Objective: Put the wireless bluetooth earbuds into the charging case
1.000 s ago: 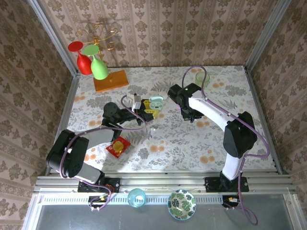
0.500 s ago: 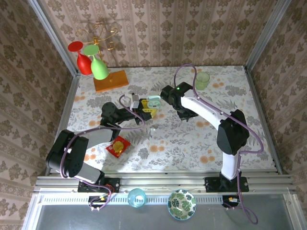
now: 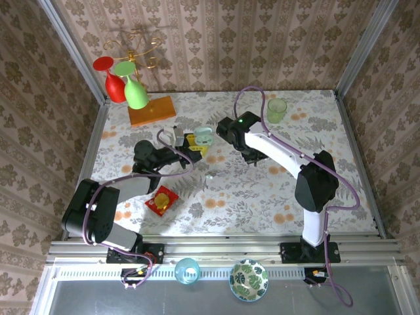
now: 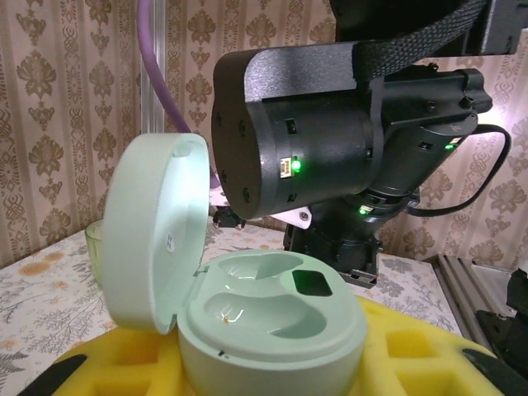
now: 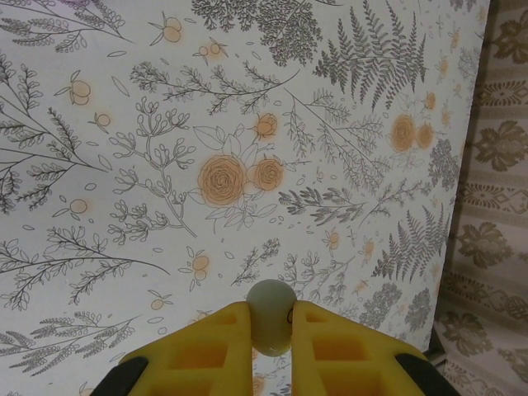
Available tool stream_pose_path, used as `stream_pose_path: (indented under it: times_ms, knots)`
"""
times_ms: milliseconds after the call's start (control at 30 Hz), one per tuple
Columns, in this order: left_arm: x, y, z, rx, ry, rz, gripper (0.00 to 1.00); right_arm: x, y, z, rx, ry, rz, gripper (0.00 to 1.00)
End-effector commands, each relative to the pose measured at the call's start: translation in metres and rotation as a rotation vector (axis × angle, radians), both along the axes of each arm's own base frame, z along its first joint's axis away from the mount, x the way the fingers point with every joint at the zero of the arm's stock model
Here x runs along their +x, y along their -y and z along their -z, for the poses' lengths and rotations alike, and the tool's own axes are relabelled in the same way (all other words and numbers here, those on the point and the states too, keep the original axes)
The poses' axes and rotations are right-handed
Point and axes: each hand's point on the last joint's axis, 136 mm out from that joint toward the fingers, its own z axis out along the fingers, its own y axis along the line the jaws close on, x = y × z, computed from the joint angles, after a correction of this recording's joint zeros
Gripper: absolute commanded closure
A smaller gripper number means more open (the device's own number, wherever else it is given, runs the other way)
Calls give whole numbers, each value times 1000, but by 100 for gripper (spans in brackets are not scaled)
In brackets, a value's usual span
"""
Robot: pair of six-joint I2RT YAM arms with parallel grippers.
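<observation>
- Top view: bright, even overhead light falls on the desk (image 3: 249, 190). The glass rack (image 3: 152, 110) throws a faint shadow on the wall toward 12 o'clock, and the frame rails bow slightly at the edges.
- Left wrist view: a soft sheen lies on the open lid of the charging case (image 4: 272, 330). The left fingers (image 4: 412, 363) at 6 o'clock are blurred.
- Right wrist view: the desk print is sharp. The right fingers (image 5: 206, 346) and the earbud (image 5: 271, 318) at 6 o'clock are slightly soft.

1. Top external: high, behind the arm bases, looking down on the whole table (image 3: 262, 190).
2. Left wrist: very close, level, facing the right arm (image 4: 313, 140) past the charging case (image 4: 272, 322); top view shares both.
3. Right wrist: near, slanting down on the same table.
</observation>
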Motion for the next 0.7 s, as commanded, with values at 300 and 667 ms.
stream_pose_path:
  times_ms: [300,667]
  knots:
    - [-5,-1,1,1,35,20,78,-7,-81,-65,322,161,-370,89]
    - [-13,2,5,12,20,71,78,-18,-153,-125,657,338,-702,90]
